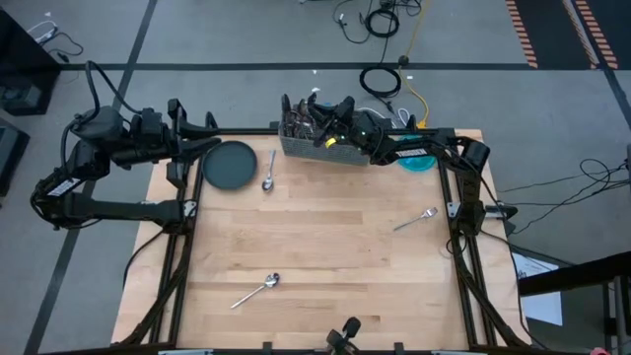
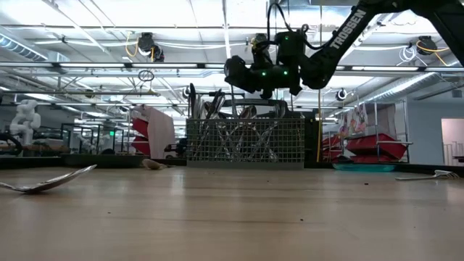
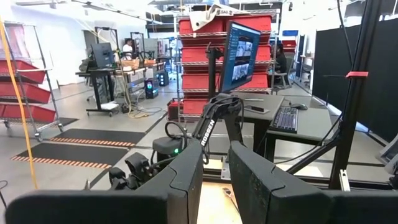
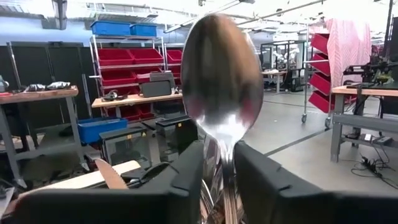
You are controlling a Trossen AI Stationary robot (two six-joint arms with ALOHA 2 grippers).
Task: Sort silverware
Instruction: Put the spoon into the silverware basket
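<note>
Upright, spoon (image 4: pixel 221 74) between right pincer (image 4: pixel 219 163) fingers, above caddy (image 1: pixel 314 145)

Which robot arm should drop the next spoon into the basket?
The right one, probably. Its tool already holds a spoon above the basket. The left tool waits near the plate, holding nothing.

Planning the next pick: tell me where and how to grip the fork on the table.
Grip the fork mid-handle, coming straight down from above. It lies flat and alone on bare wood, slanted, so turn the fingers across its slim handle; the tined end, toward the right edge, is a poorer hold.
</note>
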